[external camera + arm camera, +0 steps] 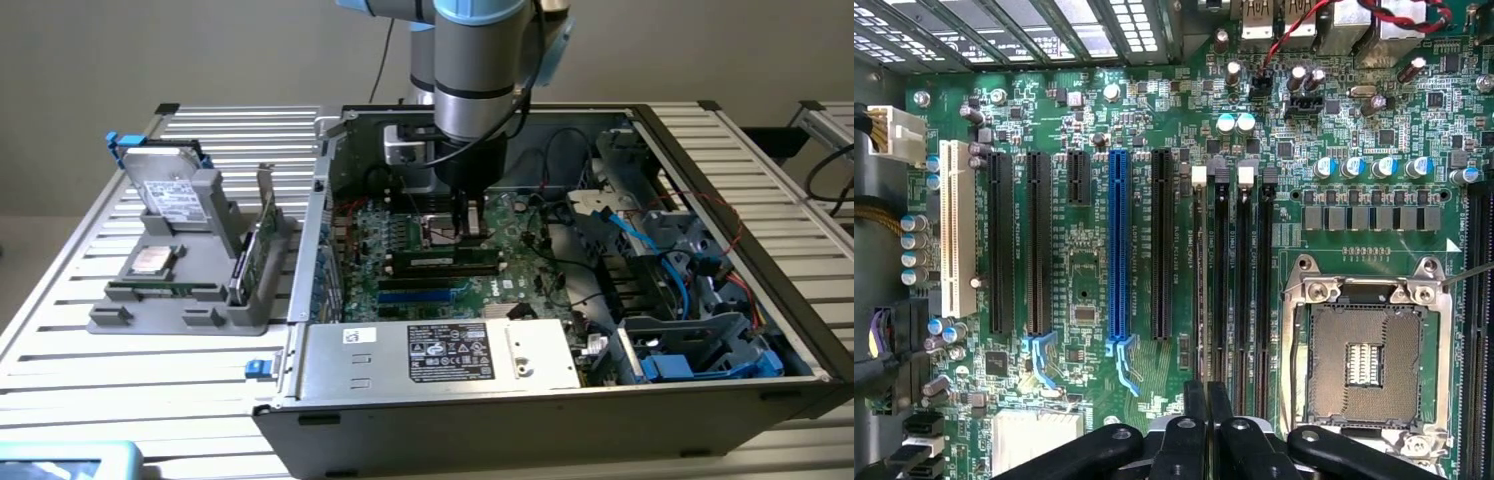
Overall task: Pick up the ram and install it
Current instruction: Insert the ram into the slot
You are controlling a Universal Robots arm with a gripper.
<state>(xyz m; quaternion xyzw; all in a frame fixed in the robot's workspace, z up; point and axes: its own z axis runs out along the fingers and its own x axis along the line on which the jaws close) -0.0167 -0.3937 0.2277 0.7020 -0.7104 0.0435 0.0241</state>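
Observation:
My gripper (467, 236) reaches down into the open computer case (747, 230), low over the motherboard (400, 255). In the wrist view its two black fingers (1194, 415) stand pressed close together at the gripper (1206, 400). The ram (1200, 290) shows edge-on as a thin dark strip running out from between them. It lies along the memory slot closest to the blue slot (1118, 240). Three empty black memory slots (1243, 280) lie beside it. I cannot tell whether the ram is seated in its slot. In the exterior view a dark stick with a pale label, the ram (447, 262), lies just below the fingertips.
The bare processor socket (1366, 360) sits close beside the memory slots. Cables and a blue drive cage (694, 350) crowd the case at the exterior view's right. A grey fixture (180, 300) on the slatted table holds a silver hard drive (174, 190) and an upright expansion card (263, 235).

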